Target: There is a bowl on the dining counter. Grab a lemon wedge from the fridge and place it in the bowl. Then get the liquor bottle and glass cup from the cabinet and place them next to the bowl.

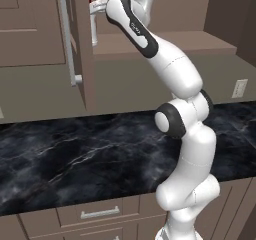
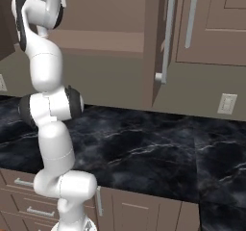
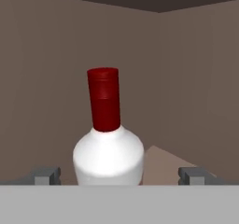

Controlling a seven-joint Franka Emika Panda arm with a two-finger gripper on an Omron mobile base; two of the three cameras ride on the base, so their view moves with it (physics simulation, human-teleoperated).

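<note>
Arm reaches up into the open cabinet (image 1: 80,44), above the black marble counter (image 1: 75,159). Gripper (image 3: 119,176) is spread wide, nothing held, fingers (image 3: 46,175) either side of the bottle (image 3: 108,157) w/o touching. Bottle: white body, red cap, upright on the cabinet shelf (image 1: 165,41), centred btwn the tips in the hand view. A bit of red cap also shows by the door edge in the left base view.

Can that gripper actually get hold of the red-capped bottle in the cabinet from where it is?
Probably yes. The liquor bottle stands upright straight ahead of the open gripper, its fingers spread wider than the bottle, and the cabinet door is open.
</note>
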